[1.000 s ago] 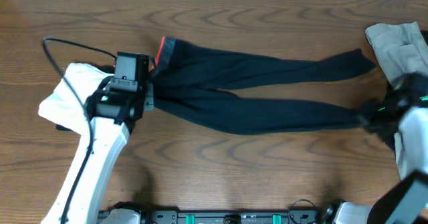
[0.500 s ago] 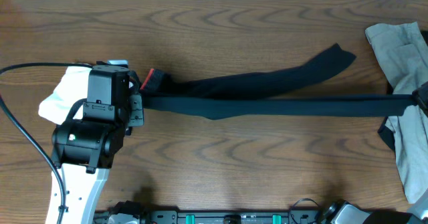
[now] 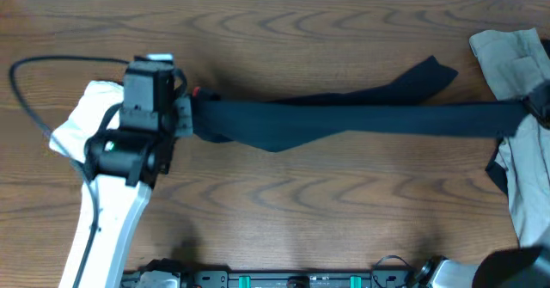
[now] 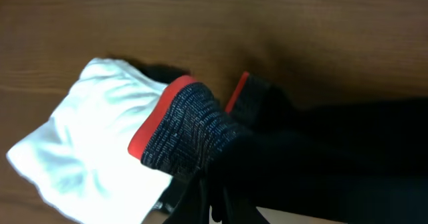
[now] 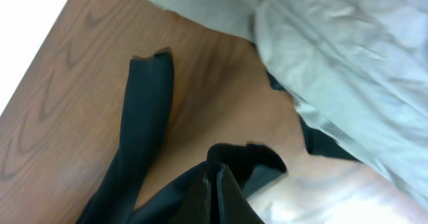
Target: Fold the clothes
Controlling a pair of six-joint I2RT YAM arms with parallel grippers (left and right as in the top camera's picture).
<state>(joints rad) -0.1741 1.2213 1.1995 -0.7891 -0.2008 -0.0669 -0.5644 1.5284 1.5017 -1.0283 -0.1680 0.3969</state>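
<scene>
The black leggings [image 3: 344, 116] stretch taut across the table between my two grippers. My left gripper [image 3: 191, 116] is shut on the waist end; the coral-red and grey waistband [image 4: 180, 127] bunches just past its jaws. My right gripper [image 3: 534, 112] is shut on one leg's ankle cuff [image 5: 241, 158] at the far right. The other leg [image 3: 421, 75] lies loose, angling toward the back right; its cuff shows in the right wrist view [image 5: 144, 103]. A white garment [image 3: 82, 120] lies under my left arm and shows in the left wrist view [image 4: 93, 137].
A beige garment [image 3: 507, 52] lies crumpled at the right edge and fills the right wrist view's upper right [image 5: 334, 63]. A black cable [image 3: 51, 64] loops behind the left arm. The table's far edge runs along the top.
Both grippers have pulled apart and lifted, drawing the leggings from a spread V into one taut band. In the last half second the left gripper moved back, toward the far edge.
</scene>
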